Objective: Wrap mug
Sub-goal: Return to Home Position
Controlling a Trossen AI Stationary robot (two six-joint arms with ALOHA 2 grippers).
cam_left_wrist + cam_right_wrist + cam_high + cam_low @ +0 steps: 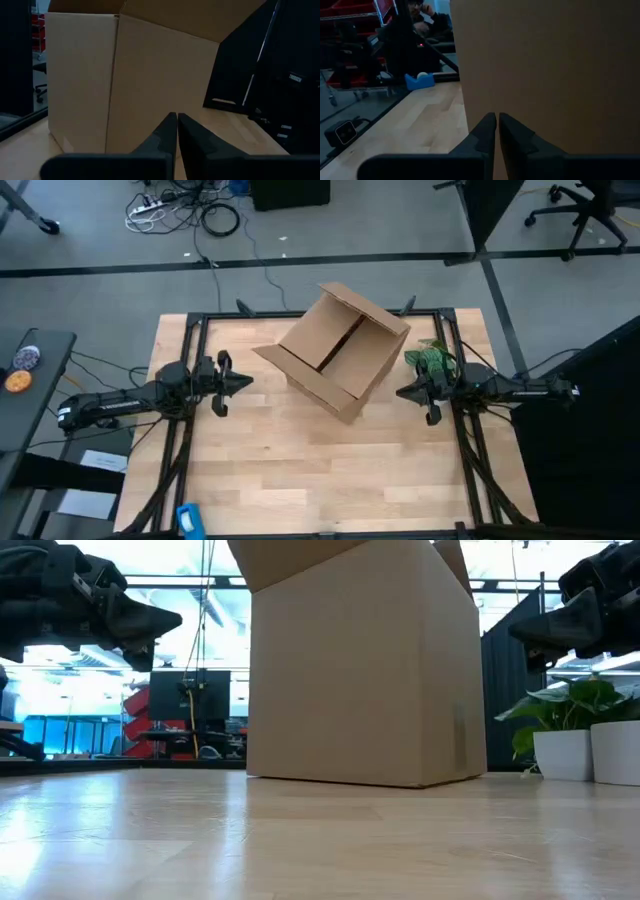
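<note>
- Blue tape dispenser (190,520) sits at the near edge of the wooden table (300,470), toward its left corner, well apart from everything else
- Left gripper (246,381) hangs above the left side of the table, its tip pointing right toward the cardboard box (335,350); its jaws are closed, the two dark fingers (160,140) meeting at the tips with nothing between them
- That box stands in the middle of the table's far half, turned at an angle to the table edges, with its flaps up and its top open; it is near both grippers and touches neither
- No view shows the mug; the part of the box's inside seen from above lies in shadow, so it cannot be told whether the mug is in there
- Leafy green plant (432,360) stands just right of the box at the table's far right, growing out of white pots (562,755)
- Right gripper (400,392) hangs above the right side of the table, just near of the plant, its tip pointing left at the box; its jaws are closed too, the fingers (482,137) together and empty
- Beyond the table, the right wrist view shows a person (427,20) in the room
</note>
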